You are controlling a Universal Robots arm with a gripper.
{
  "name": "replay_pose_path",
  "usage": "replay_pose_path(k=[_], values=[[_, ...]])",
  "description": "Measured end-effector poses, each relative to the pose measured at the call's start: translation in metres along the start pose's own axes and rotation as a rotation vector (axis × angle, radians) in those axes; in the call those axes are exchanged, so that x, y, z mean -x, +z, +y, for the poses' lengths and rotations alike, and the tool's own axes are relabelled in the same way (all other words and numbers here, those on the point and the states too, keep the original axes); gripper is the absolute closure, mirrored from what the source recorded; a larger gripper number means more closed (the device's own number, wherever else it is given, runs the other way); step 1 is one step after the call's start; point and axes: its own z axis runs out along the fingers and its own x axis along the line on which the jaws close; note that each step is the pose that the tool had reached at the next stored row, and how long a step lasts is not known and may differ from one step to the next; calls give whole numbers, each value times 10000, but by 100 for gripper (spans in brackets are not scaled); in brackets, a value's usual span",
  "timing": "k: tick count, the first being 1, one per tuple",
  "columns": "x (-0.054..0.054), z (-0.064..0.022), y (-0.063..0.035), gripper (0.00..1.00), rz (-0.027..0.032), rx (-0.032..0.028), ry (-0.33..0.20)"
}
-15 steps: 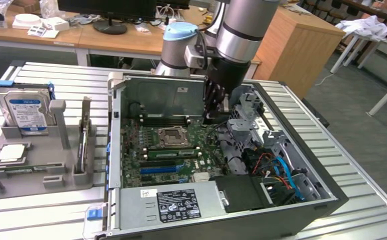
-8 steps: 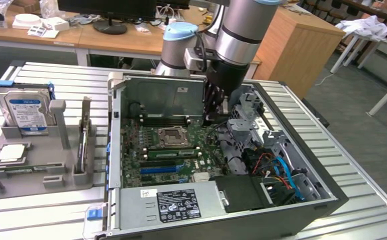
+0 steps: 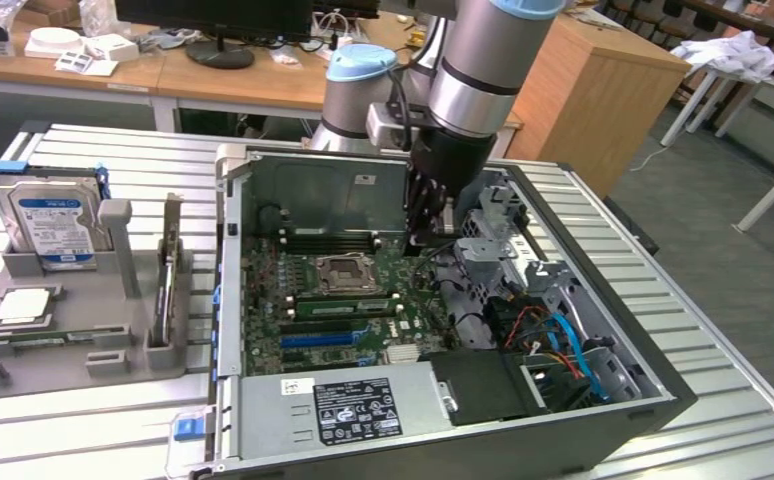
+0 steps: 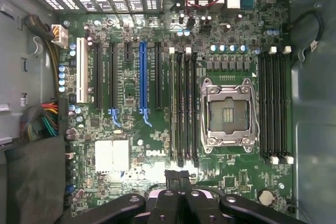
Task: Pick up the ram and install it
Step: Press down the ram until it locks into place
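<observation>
1. Gripper (image 3: pixel 427 238) (image 4: pixel 179 174): we saw its two fingers pressed together with nothing between them, hanging inside the open computer case (image 3: pixel 320 195) above the motherboard (image 3: pixel 267 290) (image 4: pixel 126 129).
2. The ram (image 3: pixel 340 306) (image 4: pixel 172 108) stood on edge in a slot beside the processor socket (image 3: pixel 340 272) (image 4: pixel 229 111), on the socket's nearer side in the exterior view. We saw the gripper apart from it.
3. The case also held a bank of black memory slots (image 3: pixel 340 240) (image 4: pixel 273 103) beyond the socket, a labelled power supply (image 3: pixel 347 405) at its near edge, and orange and blue cables (image 3: pixel 561 345) toward the exterior view's right.
4. Beside the case, at the exterior view's left, a grey tray (image 3: pixel 120 350) held a hard drive (image 3: pixel 54 225) standing upright; we noted a small square chip (image 3: pixel 24 305) lying flat in the compartment in front of it.
</observation>
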Motion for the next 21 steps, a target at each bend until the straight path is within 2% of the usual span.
replay_pose_path(k=[21], values=[[-3,-6,172,89,0,0,0]])
